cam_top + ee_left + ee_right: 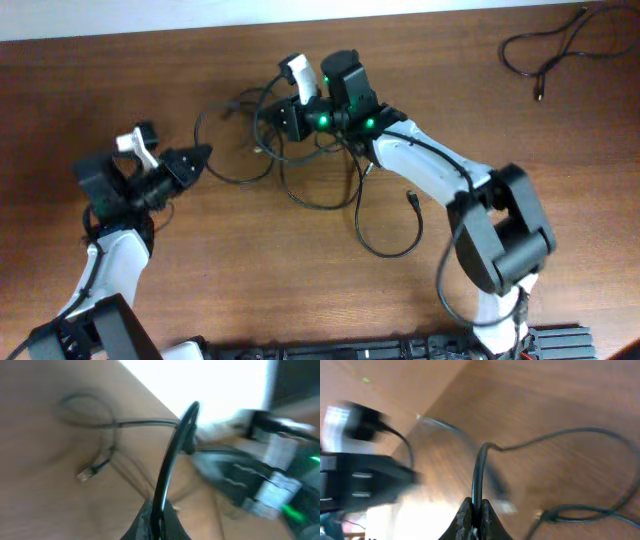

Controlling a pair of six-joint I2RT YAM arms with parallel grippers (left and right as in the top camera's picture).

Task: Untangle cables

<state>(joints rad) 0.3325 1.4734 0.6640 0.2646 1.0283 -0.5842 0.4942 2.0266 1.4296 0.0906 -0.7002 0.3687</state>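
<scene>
While your left gripper (158,516) and right gripper (476,512) each clamp a strand with jaws fully closed, the cables (330,145) lie bunched between them, nearer the right, so expect the separating pull to run left-to-right.

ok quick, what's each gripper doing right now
left gripper: closed on a cable
right gripper: closed on a cable loop

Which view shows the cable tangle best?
Overhead: nearly the whole cable tangle is in frame, loops laid out. Left wrist, blurred: one strand in the left pincer, a plug end. Right wrist: one strand in the right pincer, some loops.
</scene>
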